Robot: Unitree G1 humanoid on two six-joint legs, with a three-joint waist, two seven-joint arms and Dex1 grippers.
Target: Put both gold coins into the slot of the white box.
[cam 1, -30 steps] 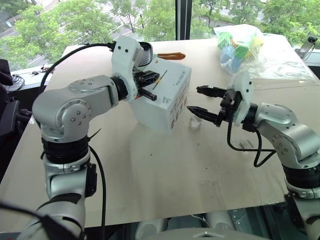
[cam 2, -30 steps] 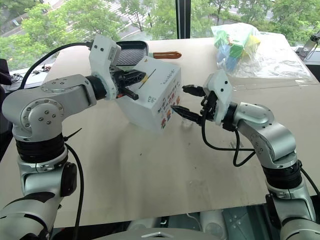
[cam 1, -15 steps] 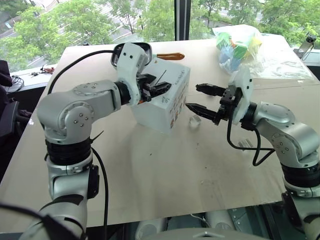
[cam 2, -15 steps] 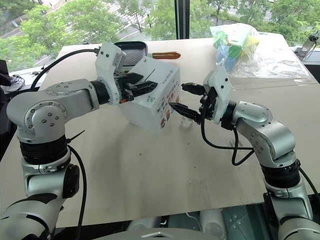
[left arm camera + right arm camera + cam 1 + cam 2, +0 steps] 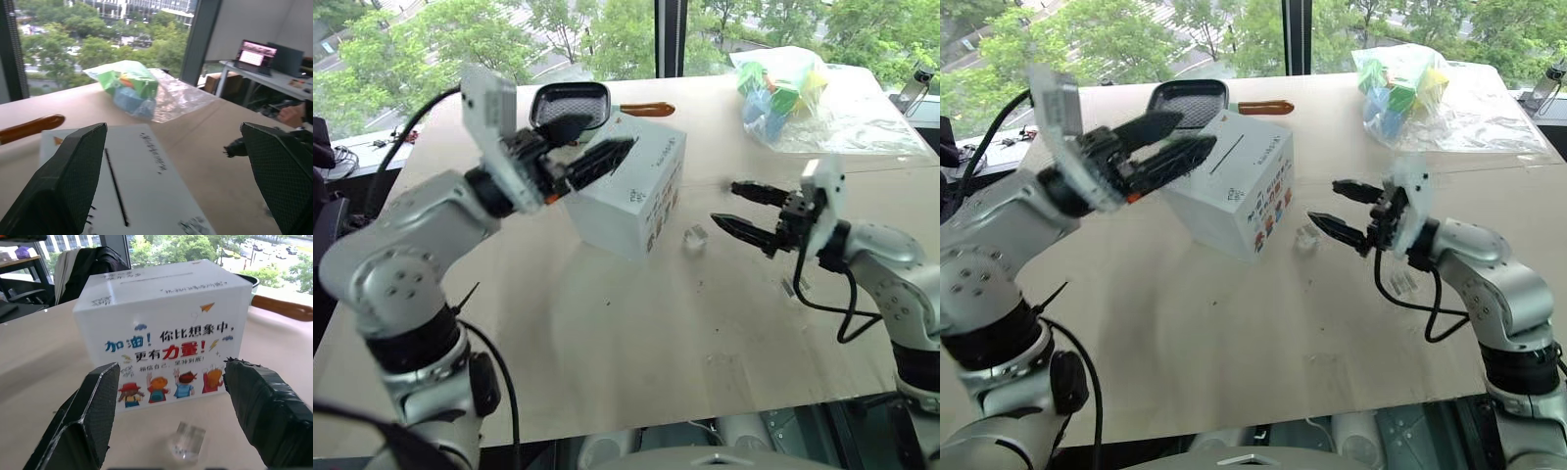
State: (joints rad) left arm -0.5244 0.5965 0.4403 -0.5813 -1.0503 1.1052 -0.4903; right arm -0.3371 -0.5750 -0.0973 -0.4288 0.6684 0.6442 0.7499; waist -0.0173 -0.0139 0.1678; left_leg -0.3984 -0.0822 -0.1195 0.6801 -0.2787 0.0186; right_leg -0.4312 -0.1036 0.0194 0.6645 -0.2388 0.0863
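Note:
The white box (image 5: 631, 191) stands on the table with its cartoon side towards my right gripper. Its slot (image 5: 1226, 154) runs as a thin dark slit across the top face (image 5: 116, 186). My left gripper (image 5: 612, 132) hovers open and empty just above the box's near top edge, pointing across it. A short way to the right of the box, my right gripper (image 5: 722, 201) is open and empty, pointing at the cartoon side (image 5: 166, 318). The gold coins are out of view.
A small clear plastic piece (image 5: 694, 238) lies on the table between the box and my right gripper. A grill pan (image 5: 570, 103) with an orange handle (image 5: 646, 110) sits behind the box. A plastic bag of colourful items (image 5: 783, 83) lies at the far right.
My left gripper was shut over the box's top; it has opened wide and drawn back and up. My right gripper has moved right, away from the box.

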